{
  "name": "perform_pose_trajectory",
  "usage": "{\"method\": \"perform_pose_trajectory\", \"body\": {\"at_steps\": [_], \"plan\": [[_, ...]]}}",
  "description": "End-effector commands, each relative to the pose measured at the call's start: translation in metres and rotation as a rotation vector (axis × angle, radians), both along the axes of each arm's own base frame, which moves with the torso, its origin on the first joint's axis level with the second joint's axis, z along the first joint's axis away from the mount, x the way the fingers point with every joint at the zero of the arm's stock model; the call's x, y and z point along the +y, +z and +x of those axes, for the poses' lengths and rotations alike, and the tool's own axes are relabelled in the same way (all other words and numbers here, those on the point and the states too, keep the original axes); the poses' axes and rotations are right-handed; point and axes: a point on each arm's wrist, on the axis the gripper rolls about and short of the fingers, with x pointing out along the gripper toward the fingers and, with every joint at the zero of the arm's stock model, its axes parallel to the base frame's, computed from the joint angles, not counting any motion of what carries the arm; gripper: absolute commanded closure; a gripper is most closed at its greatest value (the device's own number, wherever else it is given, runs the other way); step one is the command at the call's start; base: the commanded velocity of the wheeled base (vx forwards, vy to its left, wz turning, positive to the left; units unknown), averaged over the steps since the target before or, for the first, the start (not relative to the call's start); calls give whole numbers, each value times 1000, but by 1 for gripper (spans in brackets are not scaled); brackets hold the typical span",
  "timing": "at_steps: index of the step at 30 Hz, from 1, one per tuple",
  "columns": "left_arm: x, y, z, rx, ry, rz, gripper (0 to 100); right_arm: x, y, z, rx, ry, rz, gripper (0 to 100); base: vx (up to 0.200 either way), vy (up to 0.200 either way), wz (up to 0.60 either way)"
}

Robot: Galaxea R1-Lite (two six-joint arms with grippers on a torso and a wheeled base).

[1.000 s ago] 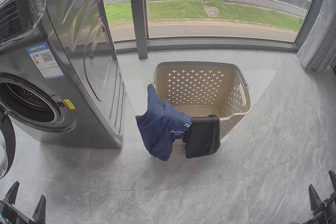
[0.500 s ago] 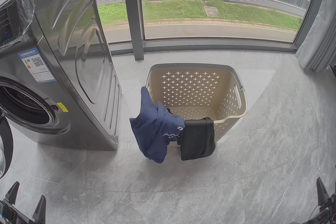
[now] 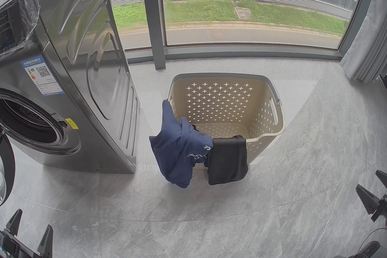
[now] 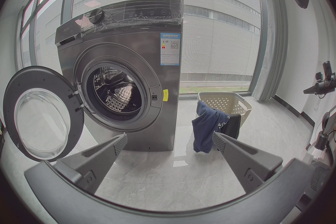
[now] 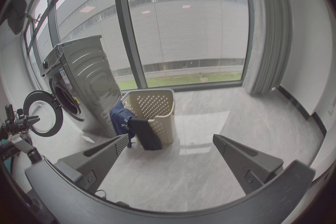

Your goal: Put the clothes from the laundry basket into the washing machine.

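Note:
A beige laundry basket [image 3: 278, 109] stands on the floor before the window. Over its near rim hang a navy blue garment [image 3: 177, 148] and a black garment [image 3: 226, 160]. The grey washing machine [image 3: 80, 69] stands to the left, its round door [image 4: 42, 112] swung open and the drum [image 4: 115, 91] showing. My left gripper [image 3: 30, 228] is low at the near left, open and holding nothing. At the near right, well short of the basket, my right gripper [image 3: 377, 190] is open and holds nothing. The wrist views show the basket [image 4: 229, 102] [image 5: 154, 109] farther off.
A floor-to-ceiling window with a grey pillar [image 3: 153, 9] runs behind the basket. A grey curtain [image 3: 369, 41] hangs at the far right. Open marble floor [image 3: 201, 214] lies between me and the basket.
The head camera shifted between the oldest frame and half a second ago. Since then my right gripper has risen higher at the right edge. Basket, clothes and left gripper are unchanged.

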Motion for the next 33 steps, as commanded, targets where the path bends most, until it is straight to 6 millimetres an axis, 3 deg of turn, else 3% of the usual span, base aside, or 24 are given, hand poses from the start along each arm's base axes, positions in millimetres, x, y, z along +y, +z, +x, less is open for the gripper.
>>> {"method": "perform_pose_trajectory", "body": {"at_steps": [1, 18, 25, 33], "plan": [[0, -4, 0, 5, 1, -2, 0, 34, -18, 90, 374, 224, 30, 0, 0, 0, 0], [0, -4, 0, 5, 1, 0, 0, 93, -59, 158, 461, 242, 49, 0, 0, 0, 0], [0, -4, 0, 5, 1, 0, 0, 116, -62, 175, 460, 243, 73, 0, 171, 0, 0], [0, -4, 0, 5, 1, -2, 0, 131, -68, 201, 461, 240, 71, 0, 0, 0, 0]]}}
